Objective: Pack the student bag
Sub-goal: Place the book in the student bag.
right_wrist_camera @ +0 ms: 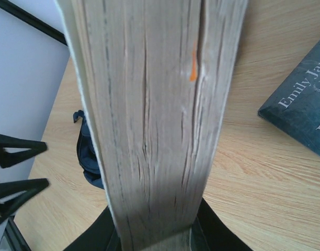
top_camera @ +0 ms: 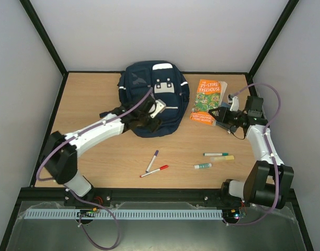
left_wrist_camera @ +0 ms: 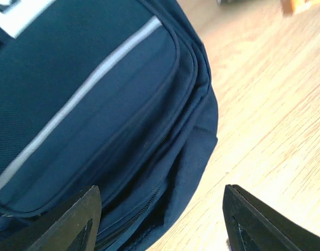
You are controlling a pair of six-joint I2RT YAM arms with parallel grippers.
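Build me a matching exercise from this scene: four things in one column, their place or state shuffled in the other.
1 student bag
2 orange book
3 red marker
4 left gripper

A open
B held by the right gripper
C lying beside the purple marker
D far middle of the table

Pairs: 1-D, 2-B, 3-C, 4-A

The student bag [top_camera: 144,78] lies flat, an orange book [top_camera: 207,97] beside it.
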